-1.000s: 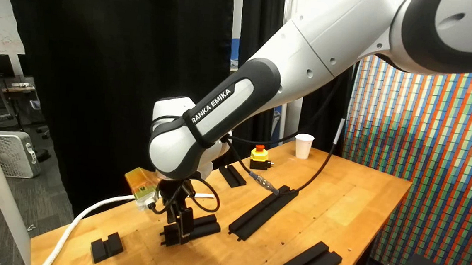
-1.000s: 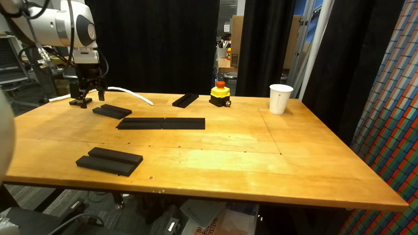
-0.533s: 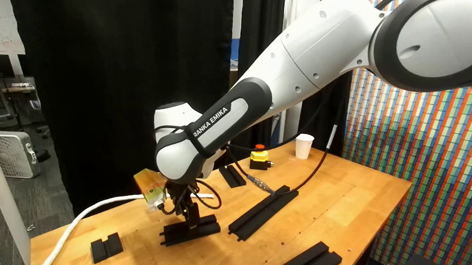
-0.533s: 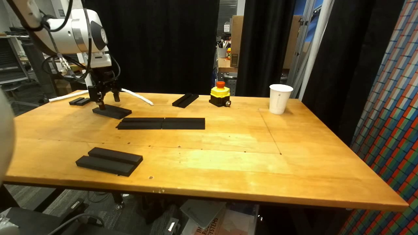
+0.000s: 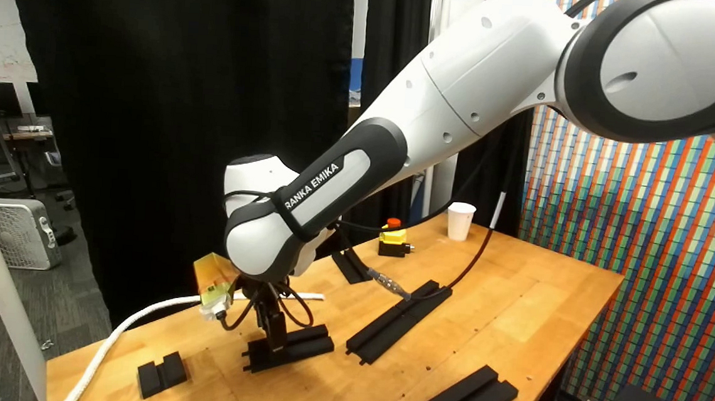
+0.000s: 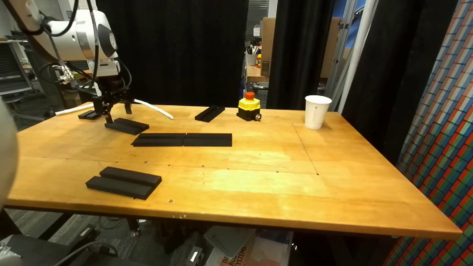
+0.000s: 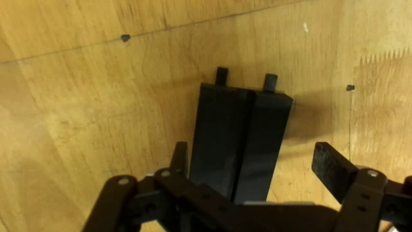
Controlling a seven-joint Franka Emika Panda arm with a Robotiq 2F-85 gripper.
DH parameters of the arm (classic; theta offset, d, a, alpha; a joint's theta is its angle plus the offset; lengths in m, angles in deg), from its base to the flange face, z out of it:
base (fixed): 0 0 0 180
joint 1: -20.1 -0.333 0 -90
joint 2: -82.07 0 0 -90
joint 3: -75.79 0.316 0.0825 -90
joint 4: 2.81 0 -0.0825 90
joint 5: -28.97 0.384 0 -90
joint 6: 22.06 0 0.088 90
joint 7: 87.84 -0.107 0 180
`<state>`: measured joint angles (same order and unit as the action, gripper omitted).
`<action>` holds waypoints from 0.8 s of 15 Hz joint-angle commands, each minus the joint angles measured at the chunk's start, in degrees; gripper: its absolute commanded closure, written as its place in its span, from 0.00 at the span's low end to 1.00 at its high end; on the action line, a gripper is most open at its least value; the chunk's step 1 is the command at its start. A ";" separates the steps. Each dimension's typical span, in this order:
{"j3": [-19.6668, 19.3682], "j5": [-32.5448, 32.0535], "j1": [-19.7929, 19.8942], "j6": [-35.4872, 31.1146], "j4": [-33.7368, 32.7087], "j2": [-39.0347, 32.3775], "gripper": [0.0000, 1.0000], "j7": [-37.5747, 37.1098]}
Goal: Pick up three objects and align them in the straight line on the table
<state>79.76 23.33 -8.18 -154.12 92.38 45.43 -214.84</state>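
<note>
Black bar (image 7: 235, 141) — flat on the table (image 6: 236, 192) — beneath wide-spread jaws.

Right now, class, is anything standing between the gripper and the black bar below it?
Nothing visible is: in the wrist view, the gripper stands open over the black bar, jaws to either side.

A robot arm (image 5: 446, 100), emergency-stop button (image 6: 249, 104) and black curtains (image 6: 177, 51) mark this as a robotics lab.
</note>
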 commanded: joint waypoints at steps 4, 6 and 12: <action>0.46 0.22 -0.32 0.87 0.04 0.35 0.00 -4.25; 0.44 0.07 -0.58 0.38 0.48 0.17 0.00 -4.99; 0.33 -0.42 -0.66 -0.67 2.02 -0.18 0.00 -5.71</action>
<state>80.20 23.33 -8.48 -153.95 93.70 45.03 -218.96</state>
